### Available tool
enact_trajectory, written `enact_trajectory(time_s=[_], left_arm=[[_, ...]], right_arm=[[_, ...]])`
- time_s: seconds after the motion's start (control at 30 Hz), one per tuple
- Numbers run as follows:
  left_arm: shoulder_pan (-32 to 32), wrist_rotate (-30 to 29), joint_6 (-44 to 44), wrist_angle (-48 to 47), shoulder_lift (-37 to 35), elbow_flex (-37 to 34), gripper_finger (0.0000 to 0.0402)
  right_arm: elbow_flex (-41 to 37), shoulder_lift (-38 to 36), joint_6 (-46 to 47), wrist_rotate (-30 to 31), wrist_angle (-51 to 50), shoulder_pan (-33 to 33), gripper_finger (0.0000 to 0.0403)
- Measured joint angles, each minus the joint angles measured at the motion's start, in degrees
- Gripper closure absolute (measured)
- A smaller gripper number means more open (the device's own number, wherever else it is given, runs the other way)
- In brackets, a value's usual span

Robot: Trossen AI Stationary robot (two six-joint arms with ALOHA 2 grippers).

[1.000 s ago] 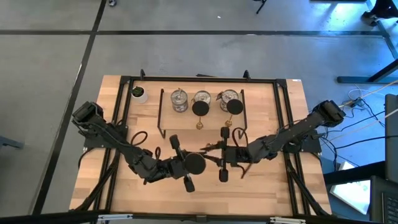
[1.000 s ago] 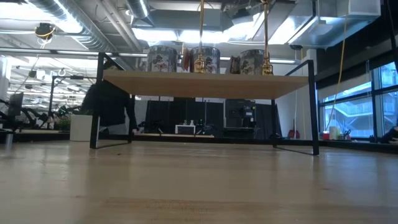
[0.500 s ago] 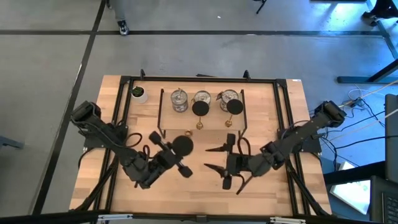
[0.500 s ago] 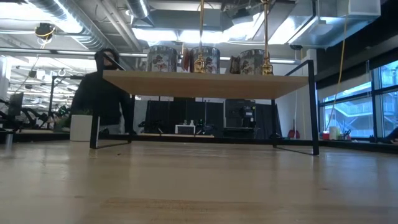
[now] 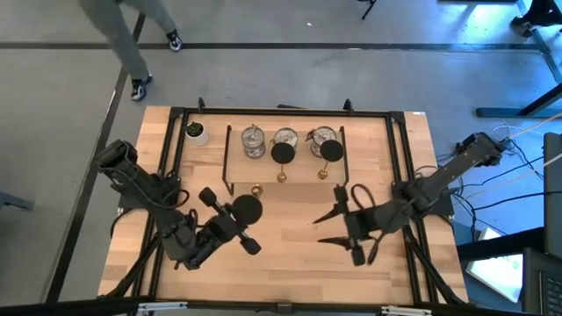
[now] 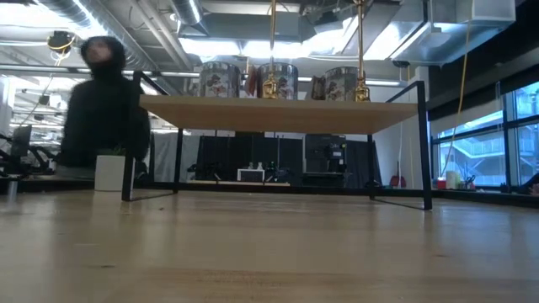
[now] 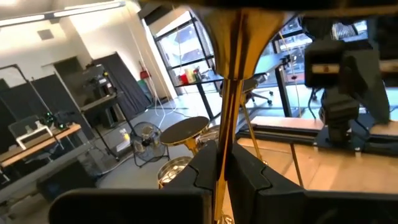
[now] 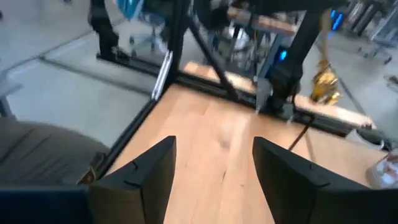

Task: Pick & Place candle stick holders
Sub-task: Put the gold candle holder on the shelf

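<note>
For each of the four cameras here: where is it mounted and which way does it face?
High: overhead, straight down on the table, both arms, the rack.
Low: table height, level under the rack shelf; no arm shows.
Left wrist: past the left hand, shut on a gold candle stick.
Right wrist: past the open right hand over bare wood.
High and low share the rack's silvery cups.

White pot with a green plant (image 5: 196,132) beside the black rack (image 5: 226,162) (a person (image 6: 99,105) passes behind)
</note>
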Motion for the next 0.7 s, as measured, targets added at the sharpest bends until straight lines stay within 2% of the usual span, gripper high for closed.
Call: enact_trajectory(time_s=[0.1,0.23,0.4,0.47,0.53,0.63,0.7], left_arm=[[-0.18,0.05,-2.27,-3.82,-0.01,0.00,0.0389],[-0.98,0.17,-2.91,-6.22,-2.47,-0.02,0.0389],[-2.14,2.63,-8.59,-13.97,-8.07,-0.02,0.0389],[-2.12,6.87,-14.67,-20.92,-10.93,-0.02,0.0389],[-0.91,14.32,-24.25,-31.50,-14.13,-0.02,0.0389],[4.55,28.15,-38.88,-47.63,-18.33,-0.02,0.0389],[8.67,32.52,-44.49,-55.88,-19.82,-0.02,0.0389]], right_arm=[[-5.42,-5.08,-1.05,-0.73,3.47,-1.36,0.0191],[-12.55,-12.21,-1.60,-6.05,9.14,-3.54,0.0192],[-15.72,-17.86,-0.96,-8.25,9.73,-2.92,0.0192],[-15.98,-18.78,-0.95,-8.51,9.36,-2.13,0.0192],[-15.98,-18.80,-0.97,-8.68,9.64,-1.34,0.0192],[-15.98,-18.70,-1.23,-8.72,10.32,-0.90,0.0192],[-15.98,-18.72,-1.40,-8.47,11.11,-0.76,0.0192]])
